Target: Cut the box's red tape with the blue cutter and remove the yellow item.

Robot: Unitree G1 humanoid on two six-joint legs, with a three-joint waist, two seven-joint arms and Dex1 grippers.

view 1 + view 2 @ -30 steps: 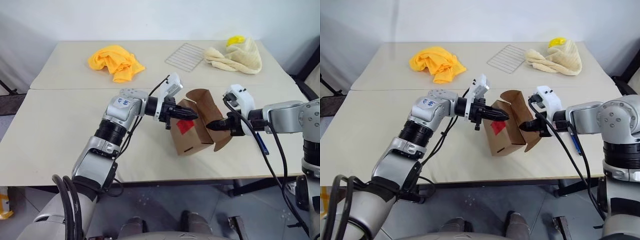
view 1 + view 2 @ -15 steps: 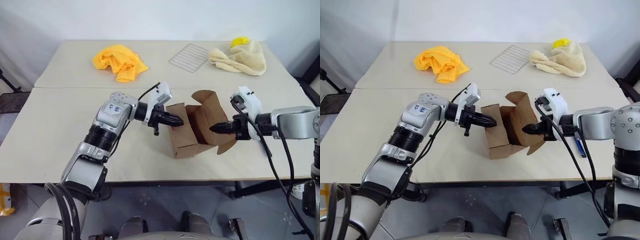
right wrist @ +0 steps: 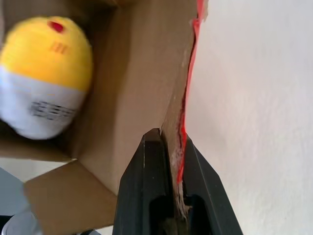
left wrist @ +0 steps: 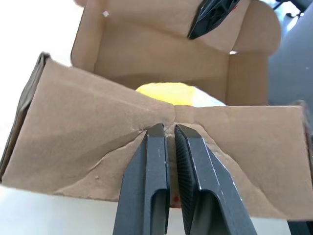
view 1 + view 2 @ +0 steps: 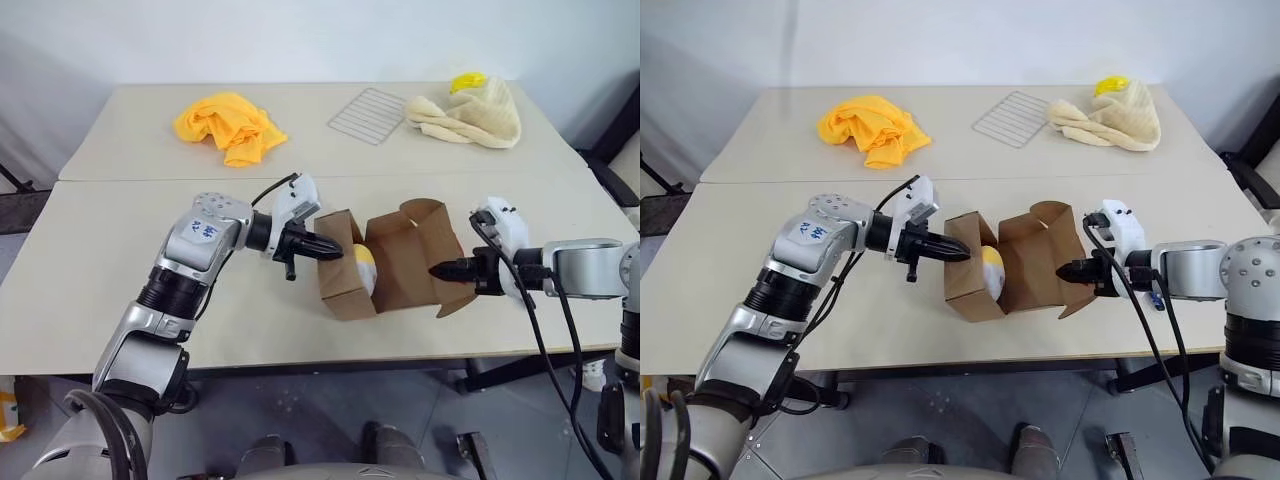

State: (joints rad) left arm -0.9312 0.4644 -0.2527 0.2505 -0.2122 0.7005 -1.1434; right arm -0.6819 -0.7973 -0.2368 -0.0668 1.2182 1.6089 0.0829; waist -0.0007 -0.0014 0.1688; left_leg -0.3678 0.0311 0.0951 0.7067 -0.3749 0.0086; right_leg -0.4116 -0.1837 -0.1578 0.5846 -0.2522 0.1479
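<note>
- Left hand pinched box wall; right hand clamped a flap.
- Box, lifted earlier, had come down to desk, spread open.
- Yellow item now exposed; removal pending.

Silver arms, black cables, white wrist housings, black claw fingers.

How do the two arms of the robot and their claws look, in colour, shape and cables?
Both arms are silver-grey metal with black joint rings. The left arm carries a small blue marking. Each wrist holds a white camera block, and black cables loop along both arms. The left claw and right claw each have two slim black fingers.
</note>
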